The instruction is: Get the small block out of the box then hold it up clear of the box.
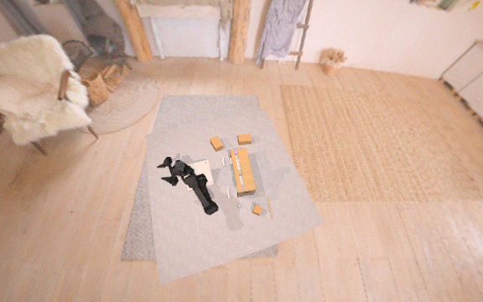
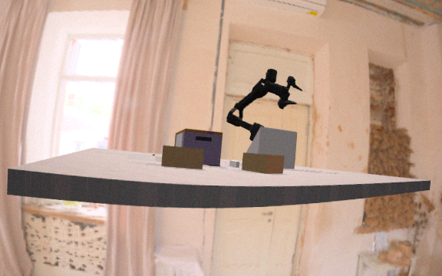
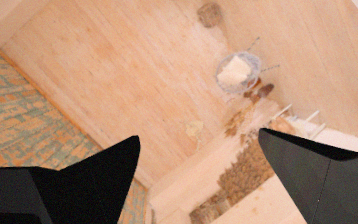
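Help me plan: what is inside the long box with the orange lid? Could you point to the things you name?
Its orange lid (image 1: 246,169) (image 2: 199,130) and purple end wall (image 2: 210,153) hide most of the inside. Pale patches (image 1: 238,163) show along one long side; the shelf and small block cannot be made out.

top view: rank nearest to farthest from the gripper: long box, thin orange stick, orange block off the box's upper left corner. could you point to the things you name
1. Orange block (image 1: 215,143) (image 2: 257,162): upper right of the gripper (image 1: 159,173) (image 2: 298,96) (image 3: 200,132)
2. Long box (image 1: 246,172) (image 2: 211,153): to its right
3. Thin orange stick (image 1: 270,208): lower right, beyond the box

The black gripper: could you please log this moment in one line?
black gripper: open, empty | pose: raised, turned away from orange-topped box
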`<act>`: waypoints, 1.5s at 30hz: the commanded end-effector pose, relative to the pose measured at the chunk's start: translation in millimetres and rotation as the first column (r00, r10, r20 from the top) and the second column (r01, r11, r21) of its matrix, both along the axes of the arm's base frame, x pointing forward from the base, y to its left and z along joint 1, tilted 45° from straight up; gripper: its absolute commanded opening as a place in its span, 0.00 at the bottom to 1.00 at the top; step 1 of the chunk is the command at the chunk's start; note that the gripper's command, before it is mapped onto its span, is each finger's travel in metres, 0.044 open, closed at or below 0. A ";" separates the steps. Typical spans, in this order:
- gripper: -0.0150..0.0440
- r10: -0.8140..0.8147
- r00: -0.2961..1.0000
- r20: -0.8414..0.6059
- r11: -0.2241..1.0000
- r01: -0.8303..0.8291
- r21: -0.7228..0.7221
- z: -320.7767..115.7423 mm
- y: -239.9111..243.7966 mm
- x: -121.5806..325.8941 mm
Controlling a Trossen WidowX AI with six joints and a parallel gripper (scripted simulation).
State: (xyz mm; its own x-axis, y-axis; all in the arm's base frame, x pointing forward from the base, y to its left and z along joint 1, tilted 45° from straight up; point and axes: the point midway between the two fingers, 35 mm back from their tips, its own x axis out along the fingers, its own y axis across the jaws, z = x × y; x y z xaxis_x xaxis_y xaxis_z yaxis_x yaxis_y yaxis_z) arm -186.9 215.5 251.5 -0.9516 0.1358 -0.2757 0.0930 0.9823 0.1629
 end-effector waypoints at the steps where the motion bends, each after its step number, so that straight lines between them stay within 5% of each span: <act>1: 0.93 -0.011 1.000 0.005 1.000 0.011 -0.002 -0.8 2.1 1.7; 11: 0.93 -0.530 0.787 0.315 0.820 0.571 -0.048 -46.2 80.9 131.0; 22: 0.93 -0.706 0.410 0.578 0.477 0.878 -0.041 -80.5 71.5 267.7; 34: 0.93 -0.386 -0.029 0.922 -0.021 1.000 0.023 -113.3 -59.3 413.3; 45: 0.93 0.131 0.014 0.991 -0.333 0.942 0.031 -104.0 -228.7 447.1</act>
State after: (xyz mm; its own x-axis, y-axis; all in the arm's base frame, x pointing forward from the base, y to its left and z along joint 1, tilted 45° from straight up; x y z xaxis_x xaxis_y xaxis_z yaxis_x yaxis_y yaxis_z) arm 259.2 14.2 142.7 0.0724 -0.3473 -0.9349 0.9835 -0.1308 0.1247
